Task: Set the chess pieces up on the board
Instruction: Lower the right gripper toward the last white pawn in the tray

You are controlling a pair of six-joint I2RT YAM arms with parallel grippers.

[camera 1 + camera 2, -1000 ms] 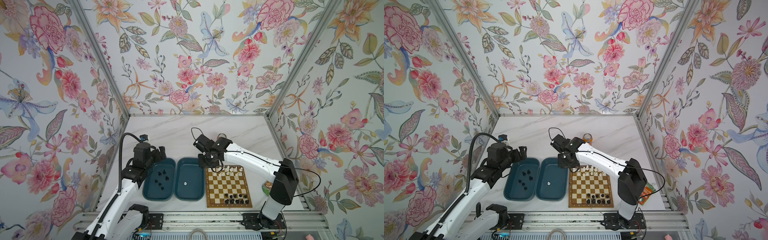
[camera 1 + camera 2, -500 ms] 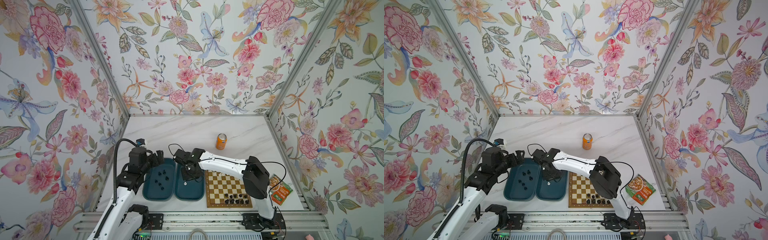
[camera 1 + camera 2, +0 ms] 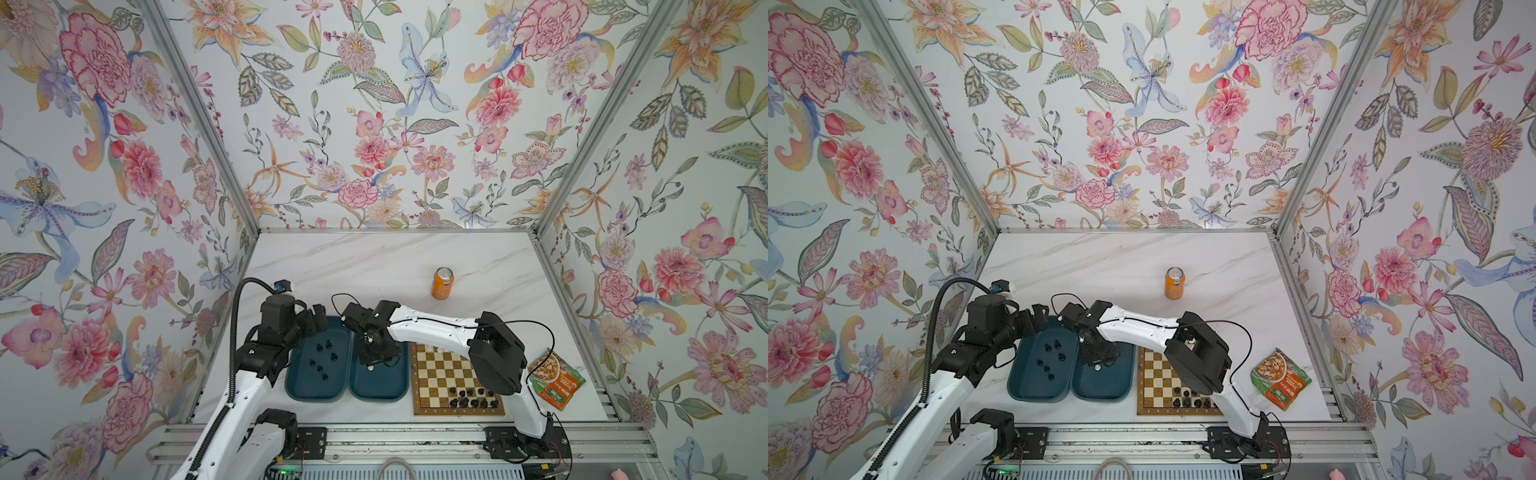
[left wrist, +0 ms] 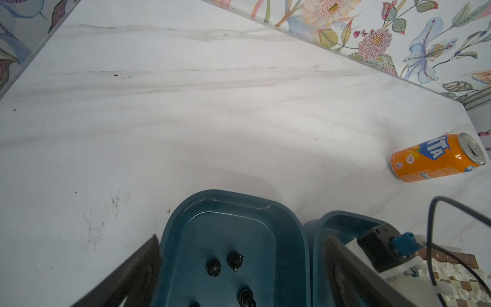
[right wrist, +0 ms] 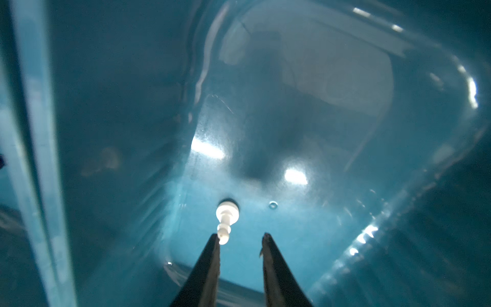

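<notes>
The right gripper is hovering inside the right teal tray, jaws apart — a white chess piece is sitting beside one fingertip; the left gripper is hanging wide open.

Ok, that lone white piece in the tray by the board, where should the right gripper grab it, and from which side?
Pinch the white piece on its thin neck below the head, straight down from above. It seems upright on a wide round base, alone in the tray, so nothing crowds it. It sits near one finger of the right gripper; centre first.
</notes>
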